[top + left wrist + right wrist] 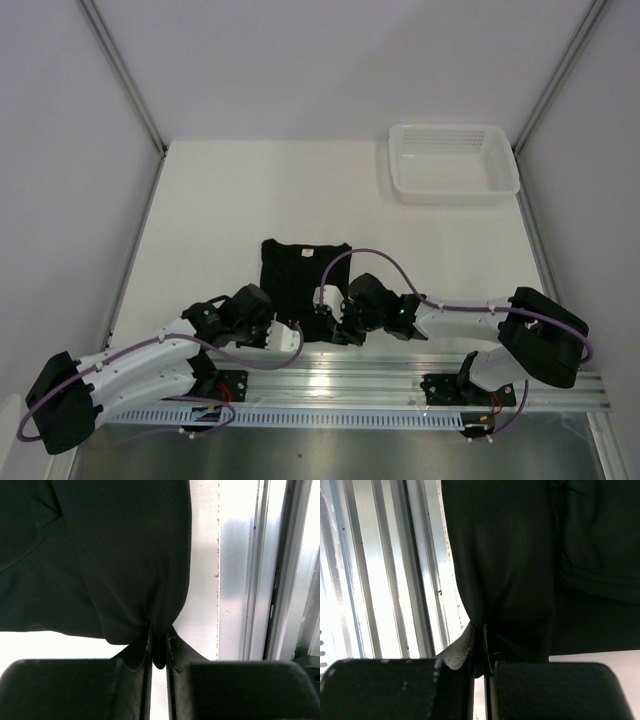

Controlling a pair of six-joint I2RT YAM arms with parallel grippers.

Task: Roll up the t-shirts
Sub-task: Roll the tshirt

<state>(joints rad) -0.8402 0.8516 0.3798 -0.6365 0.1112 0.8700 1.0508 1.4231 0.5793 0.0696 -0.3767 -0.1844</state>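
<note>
Along the near edge of the tabletop (pixel 215 215), just past the aluminium rail (pixel 380 383), both arms reach inward to the black t-shirt (pixel 300 272). The left gripper (pixel 159 647) is pinched narrow on a bunch of fabric at the near hem's left corner — the right gripper (pixel 480 637) clamps the hem at the right corner. The shirt lies folded narrow, centred near that edge. At the far right corner sits a white mesh basket (pixel 455 190).
</note>
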